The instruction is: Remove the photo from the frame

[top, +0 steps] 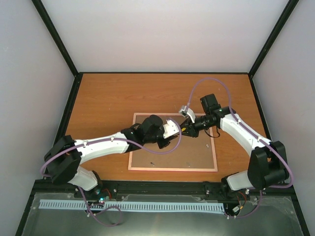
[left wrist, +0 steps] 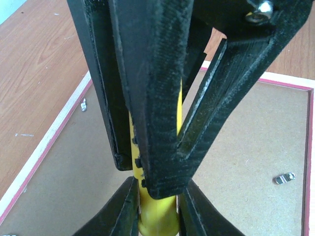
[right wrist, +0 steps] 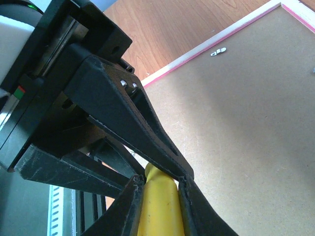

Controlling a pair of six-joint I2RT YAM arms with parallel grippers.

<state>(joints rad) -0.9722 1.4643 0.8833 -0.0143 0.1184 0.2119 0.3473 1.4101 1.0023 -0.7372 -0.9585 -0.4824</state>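
Yellow plastic shows between two sets of black fingers: both arms meet over the far half of the frame (top: 172, 169), each clamped on the handle of a small screwdriver (right wrist: 160, 206). From where I stand, the left arm reaches from its base at the near left corner and runs low and nearly level across the table (top: 108, 98), its wrist turned toward the right. The left gripper (left wrist: 160, 183) has its fingers pressed against either side of the yellow handle. The right arm rises from the near right corner, folds at the elbow and comes back leftward, so the right gripper (right wrist: 160, 179) points at the other one, its jaws clenched tight on the same handle. The two fingertip pairs overlap nose to nose.

Below them the frame lies flat in the middle of the table, back side up, its thin pink edge ringing a plain brown backing board (top: 192, 152). A small metal clip (left wrist: 284, 178) sits on that board. The photo cannot be seen from this side.
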